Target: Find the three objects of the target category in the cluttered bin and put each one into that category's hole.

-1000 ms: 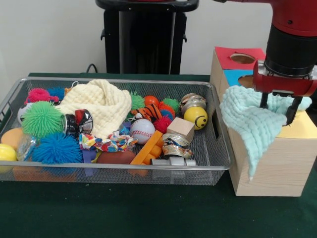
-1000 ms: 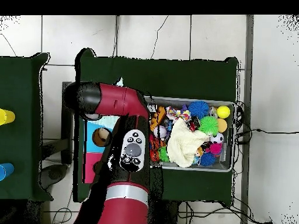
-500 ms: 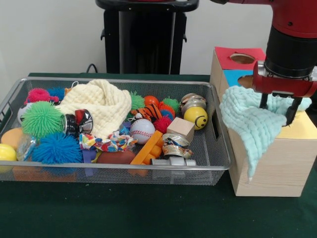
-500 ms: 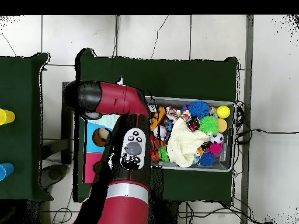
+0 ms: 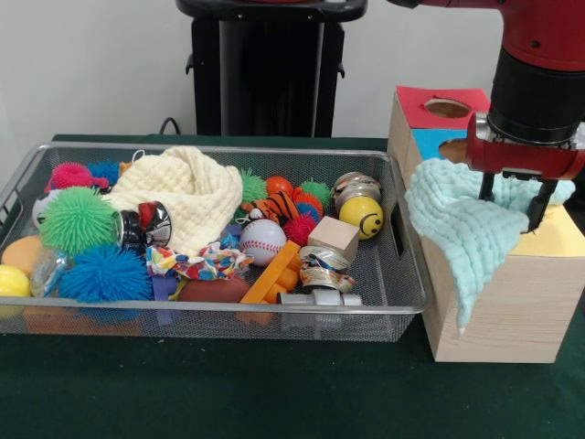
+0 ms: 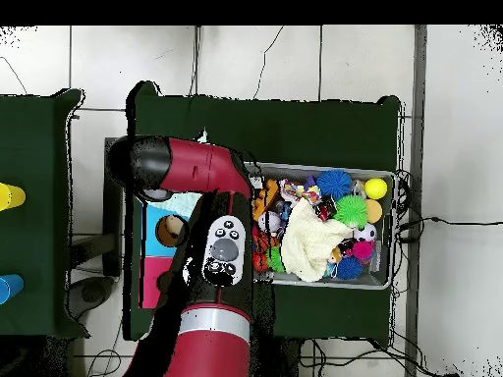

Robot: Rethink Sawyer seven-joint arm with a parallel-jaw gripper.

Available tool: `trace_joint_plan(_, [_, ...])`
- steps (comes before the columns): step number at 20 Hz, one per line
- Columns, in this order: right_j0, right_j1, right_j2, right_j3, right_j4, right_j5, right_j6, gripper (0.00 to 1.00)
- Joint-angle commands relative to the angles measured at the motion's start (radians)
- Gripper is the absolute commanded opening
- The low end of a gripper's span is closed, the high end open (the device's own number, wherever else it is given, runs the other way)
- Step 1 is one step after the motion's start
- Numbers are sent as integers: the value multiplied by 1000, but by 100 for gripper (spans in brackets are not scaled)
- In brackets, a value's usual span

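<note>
Almost nothing is seen to have changed since the earlier frames: the gripper (image 5: 514, 205) is still held above the wooden box (image 5: 498, 311) beside the bin, with its two black fingers (image 5: 538, 205) spread apart and nothing clamped between them. A pale green cloth (image 5: 466, 225) is draped over the top of the box and hangs down its front corner, directly under and in front of the fingers; whether the fingertips touch it cannot be told. The red panel (image 5: 430, 102) with its round hole is left uncovered at the back of the box, and a yellow panel (image 5: 553, 236) is seen beside the cloth. In the wire bin (image 5: 402, 302) a cream cloth (image 5: 183, 192) lies where it lay before, among spiky balls, a baseball (image 5: 262, 242) and a yellow smiley ball (image 5: 362, 217). From above, the box is largely hidden by the red arm (image 6: 211, 265).
</note>
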Motion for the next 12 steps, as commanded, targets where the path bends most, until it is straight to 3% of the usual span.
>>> trace_joint_plan(1, [-8, -103, 21, -3, 12, 91, 188, 100])
trace_joint_plan(12, [-5, -116, 31, 60, 14, 24, 174, 100])
